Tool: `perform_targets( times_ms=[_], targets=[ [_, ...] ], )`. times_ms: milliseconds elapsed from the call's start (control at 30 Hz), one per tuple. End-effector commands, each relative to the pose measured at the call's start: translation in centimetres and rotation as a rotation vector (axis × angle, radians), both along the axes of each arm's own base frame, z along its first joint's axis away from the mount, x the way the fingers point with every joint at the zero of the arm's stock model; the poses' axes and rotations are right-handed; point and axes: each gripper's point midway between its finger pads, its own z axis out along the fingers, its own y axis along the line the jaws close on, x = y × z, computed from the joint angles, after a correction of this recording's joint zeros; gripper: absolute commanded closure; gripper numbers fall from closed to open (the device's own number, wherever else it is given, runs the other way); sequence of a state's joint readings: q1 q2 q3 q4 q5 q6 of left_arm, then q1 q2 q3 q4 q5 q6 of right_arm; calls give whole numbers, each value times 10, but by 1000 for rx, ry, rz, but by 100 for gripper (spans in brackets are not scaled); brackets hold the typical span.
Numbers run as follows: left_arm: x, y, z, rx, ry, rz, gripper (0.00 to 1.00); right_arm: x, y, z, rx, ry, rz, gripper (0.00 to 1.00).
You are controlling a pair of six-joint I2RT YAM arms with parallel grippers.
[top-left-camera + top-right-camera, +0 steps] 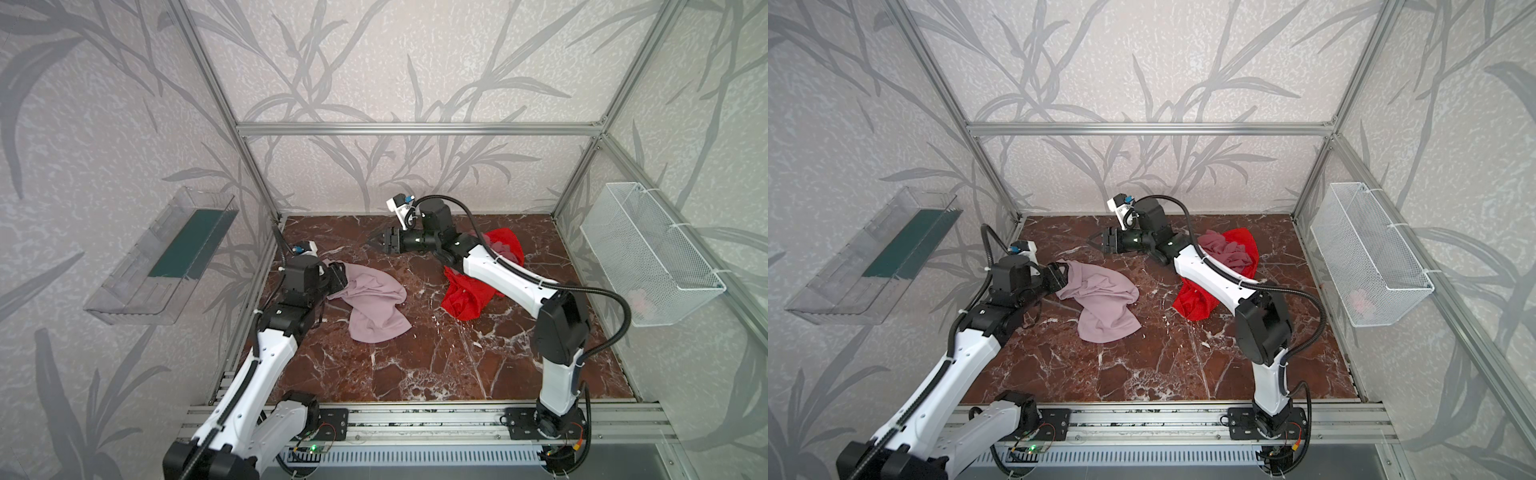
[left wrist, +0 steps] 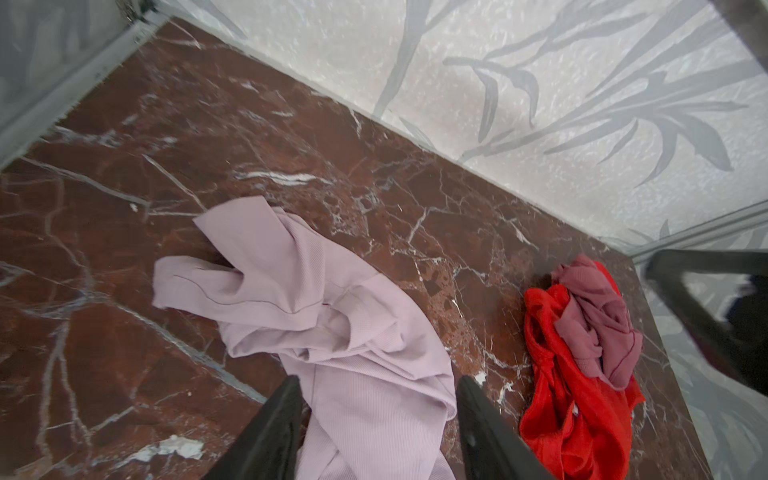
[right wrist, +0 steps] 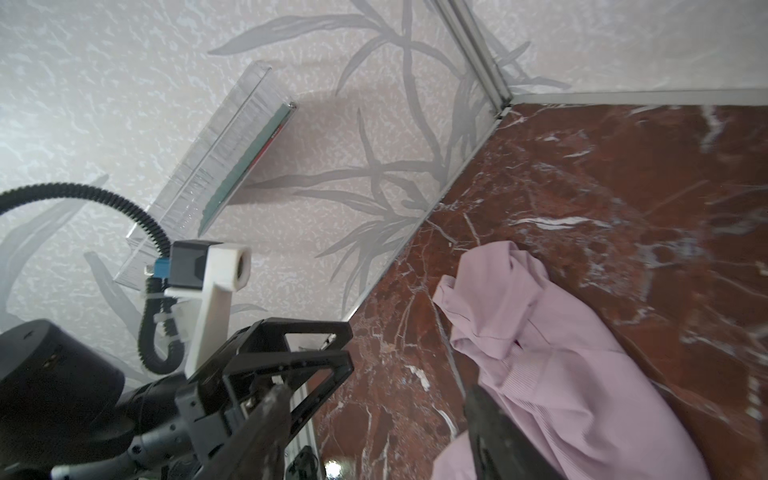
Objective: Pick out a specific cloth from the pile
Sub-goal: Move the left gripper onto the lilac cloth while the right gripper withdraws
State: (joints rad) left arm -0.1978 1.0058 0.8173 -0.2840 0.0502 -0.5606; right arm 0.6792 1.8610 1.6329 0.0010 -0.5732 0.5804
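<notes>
Down by the table's (image 1: 415, 365) left edge, left gripper (image 2: 376, 390) — spread wide, empty beside the cloth (image 1: 376, 305), no clamp visible. Pale lilac, lying left of centre. Over the rear middle, right gripper (image 1: 375, 242) — gaping, empty. Back right, the pile (image 1: 465, 299): red and dusty rose, bunched together. Looks mostly done; perhaps only setting aside left.

cloth (image 2: 332, 316): thin soft fabric, finely ribbed, matt
red cloth (image 2: 582, 415): fabric, faint sheen
dusty-rose cloth (image 2: 598, 328): matt fabric
counter (image 2: 208, 124): marble-look, smooth, glossy
fingers (image 2: 270, 432): black plastic, matt
basket (image 1: 648, 257): white wire mesh
tray (image 1: 137, 286): clear plastic
frame (image 1: 415, 129): bare brushed metal
</notes>
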Motion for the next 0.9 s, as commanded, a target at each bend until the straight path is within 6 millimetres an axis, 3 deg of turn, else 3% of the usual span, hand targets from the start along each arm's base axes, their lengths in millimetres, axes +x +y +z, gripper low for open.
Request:
perform_targets(
  times_ms=[0,333,500,633,867],
  targets=[
    [12,-23,-3,-10,-6,-53,44,-6,-37,1,-81,-96,-93,34],
    [3,-83,-49,48,122,-198,45,-49,-152,-30,-279,-99,-314,34],
    [-7,-92,-67,87,181,-226,45,-65,-194,-44,-325,-79,-385,34],
    [-12,-102,-76,93,207,-259,45,-68,-213,-54,-352,-47,-422,34],
    [-41,-128,-108,133,348,-367,42,-68,-215,-55,-345,-33,-426,34]
  ],
)
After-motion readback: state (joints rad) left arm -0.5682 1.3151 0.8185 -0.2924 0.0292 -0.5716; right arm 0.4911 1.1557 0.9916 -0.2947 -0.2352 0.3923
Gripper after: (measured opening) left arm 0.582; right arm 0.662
